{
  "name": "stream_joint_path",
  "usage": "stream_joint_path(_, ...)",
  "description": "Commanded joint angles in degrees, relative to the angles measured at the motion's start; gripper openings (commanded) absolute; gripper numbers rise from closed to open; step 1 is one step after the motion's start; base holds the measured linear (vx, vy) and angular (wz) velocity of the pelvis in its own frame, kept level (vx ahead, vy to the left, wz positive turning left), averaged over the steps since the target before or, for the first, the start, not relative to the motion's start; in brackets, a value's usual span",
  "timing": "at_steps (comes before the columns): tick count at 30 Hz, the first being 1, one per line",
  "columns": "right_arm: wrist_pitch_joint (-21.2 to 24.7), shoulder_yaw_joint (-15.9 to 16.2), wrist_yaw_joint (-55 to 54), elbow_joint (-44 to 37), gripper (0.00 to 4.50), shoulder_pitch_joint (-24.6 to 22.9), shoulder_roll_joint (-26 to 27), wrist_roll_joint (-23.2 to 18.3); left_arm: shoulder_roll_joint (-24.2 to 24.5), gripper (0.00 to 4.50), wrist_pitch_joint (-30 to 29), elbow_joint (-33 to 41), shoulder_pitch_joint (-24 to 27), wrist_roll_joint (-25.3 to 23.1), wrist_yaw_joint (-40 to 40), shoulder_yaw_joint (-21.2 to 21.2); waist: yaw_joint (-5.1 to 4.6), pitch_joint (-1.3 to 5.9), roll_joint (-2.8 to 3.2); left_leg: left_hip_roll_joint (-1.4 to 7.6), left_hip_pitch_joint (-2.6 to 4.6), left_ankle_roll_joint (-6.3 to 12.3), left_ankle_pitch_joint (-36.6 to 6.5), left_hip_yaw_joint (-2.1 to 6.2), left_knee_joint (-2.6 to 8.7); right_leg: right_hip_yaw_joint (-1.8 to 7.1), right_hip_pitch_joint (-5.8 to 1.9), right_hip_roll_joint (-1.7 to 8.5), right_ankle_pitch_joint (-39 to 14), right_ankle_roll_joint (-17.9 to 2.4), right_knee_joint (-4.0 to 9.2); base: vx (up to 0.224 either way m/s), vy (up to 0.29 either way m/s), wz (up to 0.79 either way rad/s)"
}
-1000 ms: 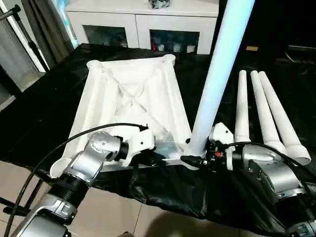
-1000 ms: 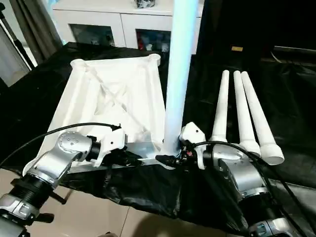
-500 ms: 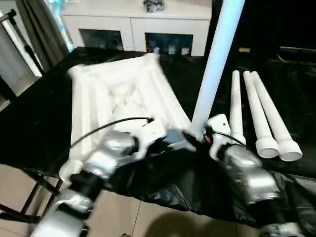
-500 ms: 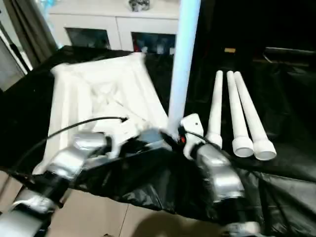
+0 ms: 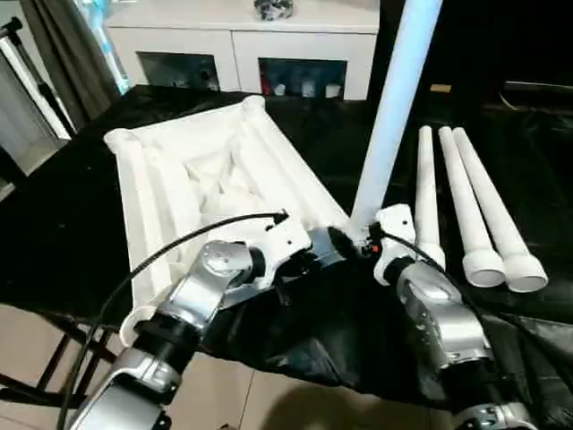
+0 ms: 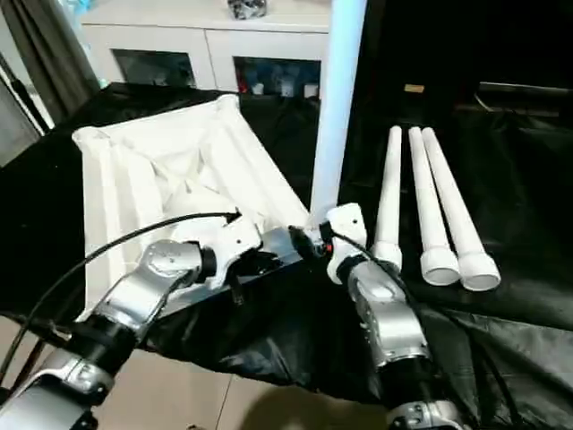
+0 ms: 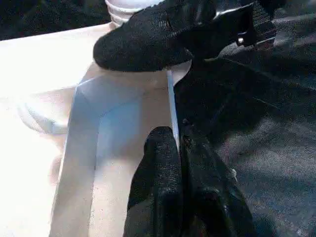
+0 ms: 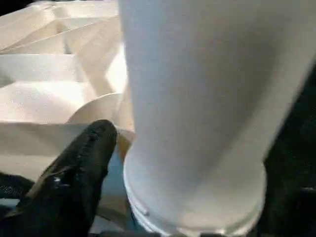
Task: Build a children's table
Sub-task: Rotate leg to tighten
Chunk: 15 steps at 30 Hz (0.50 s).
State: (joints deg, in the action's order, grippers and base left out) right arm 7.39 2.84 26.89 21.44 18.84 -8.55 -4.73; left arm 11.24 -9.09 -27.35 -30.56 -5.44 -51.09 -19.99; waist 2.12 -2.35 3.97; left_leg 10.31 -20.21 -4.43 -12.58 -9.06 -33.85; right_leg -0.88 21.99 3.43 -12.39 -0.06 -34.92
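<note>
Centre frame, our left gripper (image 7: 178,163) pinches the tabletop (image 5: 192,179) rim. Our right gripper (image 5: 345,244) stands wide beside the upright leg (image 5: 394,107) in its corner socket. Unsupported, that leg could tip; three legs (image 5: 466,206) lie right on the counter (image 5: 72,206).

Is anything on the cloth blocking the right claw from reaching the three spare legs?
Nothing visible does. The right claw sits at the base of the upright leg, and only bare black cloth lies between it and the three spare legs beside it.
</note>
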Motion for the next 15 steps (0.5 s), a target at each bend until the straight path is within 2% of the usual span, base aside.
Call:
stream_joint_path(1, 0.8, 4.0, 6.5, -1.9, 4.01, -0.8, -1.0, -1.7, 0.6, 0.0, 1.8, 1.0, 1.2, 0.6, -4.2, -3.0, 0.32, 2.95, -0.8, 2.04, -0.52, 3.41, -5.8, 0.47, 3.99, 1.81, -2.98, 3.9, -0.3, -14.0, 3.84, 0.0, 0.0, 0.0)
stream_joint_path(4, 0.9, 5.8, 16.6, -5.4, 4.01, -2.2, -6.3, -3.7, 3.7, 0.0, 2.0, 2.3, 2.0, 2.0, -9.4, -2.8, 0.52, 3.15, -0.66, 2.22, -0.45, 5.28, -4.0, 0.36, 3.64, 1.8, -2.92, 3.86, 4.4, -15.0, 3.39, 0.0, 0.0, 0.0)
stream_joint_path(6, 1.8, 6.3, 20.5, -7.1, 4.01, -2.8, -8.3, -4.7, 5.1, 0.0, 2.2, 2.7, 2.3, 2.5, -11.6, -2.8, 0.79, 3.1, -0.72, 2.26, -0.47, 6.31, -3.7, 0.33, 3.58, 1.72, -2.92, 3.88, 5.7, -15.5, 3.23, 0.0, 0.0, 0.0)
stream_joint_path(11, 4.4, 7.8, 32.0, -9.8, 4.01, -2.9, -14.3, -7.6, 9.1, 0.0, 3.3, 2.8, 2.3, 4.1, -17.6, -2.3, 1.27, 2.91, -0.7, 2.49, -0.33, 5.94, -5.4, 0.2, 3.71, 1.64, -2.78, 3.88, 1.6, -15.9, 3.43, 0.0, 0.0, 0.0)
stream_joint_path(15, 4.8, 9.0, 35.3, -9.9, 3.64, -2.4, -16.5, -7.9, 10.7, 0.0, 4.0, 2.3, 1.9, 4.3, -19.7, -2.4, 1.39, 2.88, -0.75, 2.49, -0.24, 5.37, -5.7, 0.19, 3.75, 1.63, -2.7, 3.93, 0.1, -16.0, 3.52, 0.0, 0.0, 0.0)
